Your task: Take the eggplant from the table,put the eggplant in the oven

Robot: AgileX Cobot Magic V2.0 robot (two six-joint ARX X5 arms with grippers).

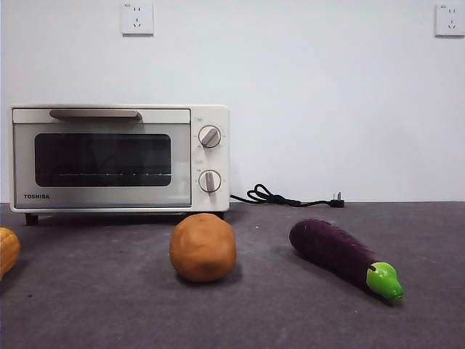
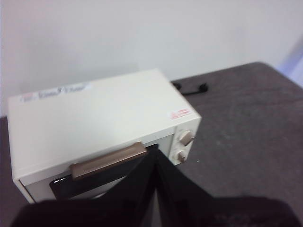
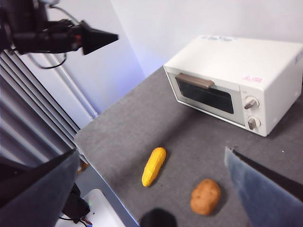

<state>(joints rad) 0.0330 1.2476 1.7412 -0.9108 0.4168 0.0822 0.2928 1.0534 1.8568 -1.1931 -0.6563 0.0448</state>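
The dark purple eggplant (image 1: 336,251) lies on the grey table (image 1: 109,305) at the right, its green stem cap toward the front. The cream oven (image 1: 120,158) stands at the back left with its glass door closed. Neither arm shows in the front view. My left gripper (image 2: 155,153) hangs in the air short of the oven (image 2: 104,123), its jaws shut and empty, tips pointing toward it. It also shows high up in the right wrist view as a black tip, the left gripper (image 3: 102,38). My right gripper (image 3: 151,151) hovers high over the table, open and empty; the eggplant is outside that view.
An orange-brown potato-like lump (image 1: 203,247) sits in front of the oven, left of the eggplant. A yellow corn cob (image 3: 154,166) lies further left. A black power cord (image 1: 283,198) trails behind by the wall. A dark round part of my right gripper shows at the bottom of its view.
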